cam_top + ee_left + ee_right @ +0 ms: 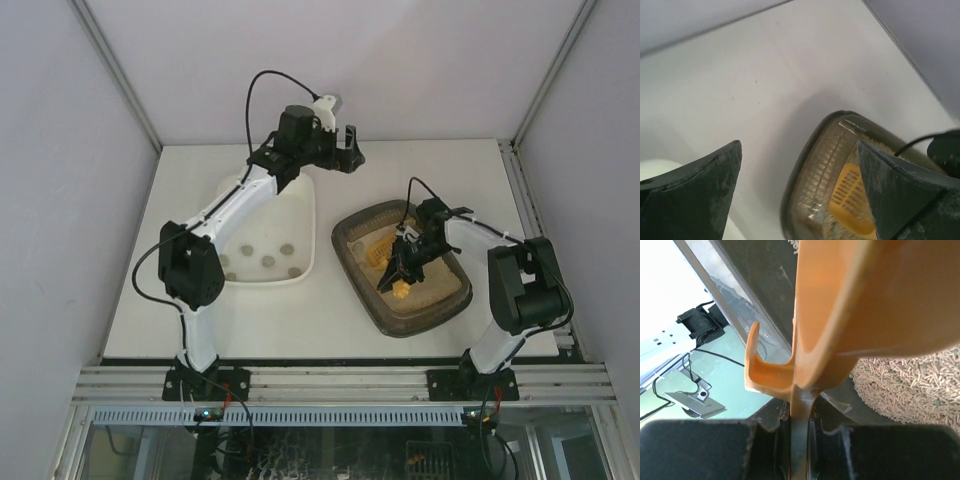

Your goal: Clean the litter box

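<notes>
The litter box point(423, 322), a dark tray holding beige pellet litter point(912, 385), lies on the right half of the table. My right gripper point(404, 264) is over it, shut on the handle of an orange slotted scoop point(381, 248). In the right wrist view the scoop's handle point(850, 305) runs down between the closed fingers of that gripper point(801, 440). My left gripper point(346, 150) hangs open and holds nothing, high above the table's far side, past the white tub's far right corner. In its wrist view the left gripper point(799, 150) looks down on the litter box point(791, 190) and the scoop point(850, 200).
A white tub point(306, 215) stands left of the litter box, with several dark grey lumps point(268, 261) on its floor; its corner point(655, 170) shows in the left wrist view. White enclosure walls ring the table, and a metal rail point(340, 382) runs along the near edge.
</notes>
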Robot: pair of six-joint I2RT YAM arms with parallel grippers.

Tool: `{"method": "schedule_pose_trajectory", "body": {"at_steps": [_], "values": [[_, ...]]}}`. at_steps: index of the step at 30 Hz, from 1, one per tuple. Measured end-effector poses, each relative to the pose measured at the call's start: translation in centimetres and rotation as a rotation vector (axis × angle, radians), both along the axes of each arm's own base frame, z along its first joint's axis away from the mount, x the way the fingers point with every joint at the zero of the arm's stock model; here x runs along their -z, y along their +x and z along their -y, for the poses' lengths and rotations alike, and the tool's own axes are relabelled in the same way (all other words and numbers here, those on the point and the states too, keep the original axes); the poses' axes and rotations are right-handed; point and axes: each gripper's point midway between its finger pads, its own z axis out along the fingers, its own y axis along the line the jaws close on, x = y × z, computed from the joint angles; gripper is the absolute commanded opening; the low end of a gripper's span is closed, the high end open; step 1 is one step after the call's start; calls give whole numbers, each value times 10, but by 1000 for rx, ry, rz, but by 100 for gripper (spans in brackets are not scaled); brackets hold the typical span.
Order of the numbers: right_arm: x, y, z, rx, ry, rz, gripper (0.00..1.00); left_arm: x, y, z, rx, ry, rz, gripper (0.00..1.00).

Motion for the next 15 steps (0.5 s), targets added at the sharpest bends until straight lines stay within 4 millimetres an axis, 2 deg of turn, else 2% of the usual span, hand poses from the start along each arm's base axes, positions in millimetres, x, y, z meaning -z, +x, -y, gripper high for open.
{"method": "schedule_pose_trajectory", "body": {"at_steps": [3,6,10,12,15], "values": [[3,3,-2,-2,8,-1,0,20,13,-5,-138,-78,-142,100],[5,7,-5,-3,23,2,0,38,17,4,-200,-153,-253,100],[10,13,-10,-8,44,4,0,65,18,18,-243,-225,-382,100],[12,16,-13,-11,57,0,0,86,17,21,-273,-253,-448,100],[12,20,-20,-20,79,-1,0,102,13,20,-296,-269,-493,100]]}}
